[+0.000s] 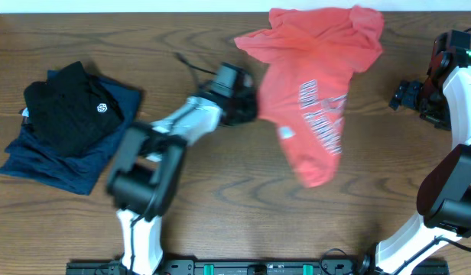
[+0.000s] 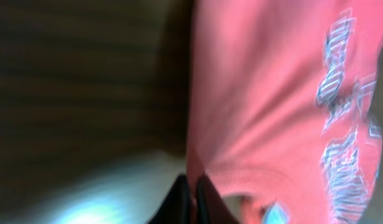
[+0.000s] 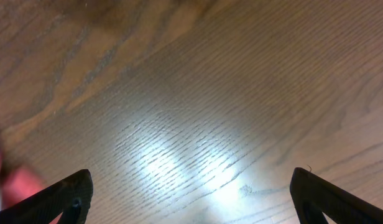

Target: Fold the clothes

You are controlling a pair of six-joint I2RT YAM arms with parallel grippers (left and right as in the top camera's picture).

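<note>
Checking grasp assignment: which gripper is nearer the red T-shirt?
Left. The left gripper is shut on the red T-shirt at its left edge; the right gripper hangs open over the table, apart from the shirt's right side.

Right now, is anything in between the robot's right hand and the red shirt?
No, nothing visible. Only bare wooden table lies between the open right gripper and the red T-shirt. The black garment and the navy garment sit far off on the shirt's other side.
</note>
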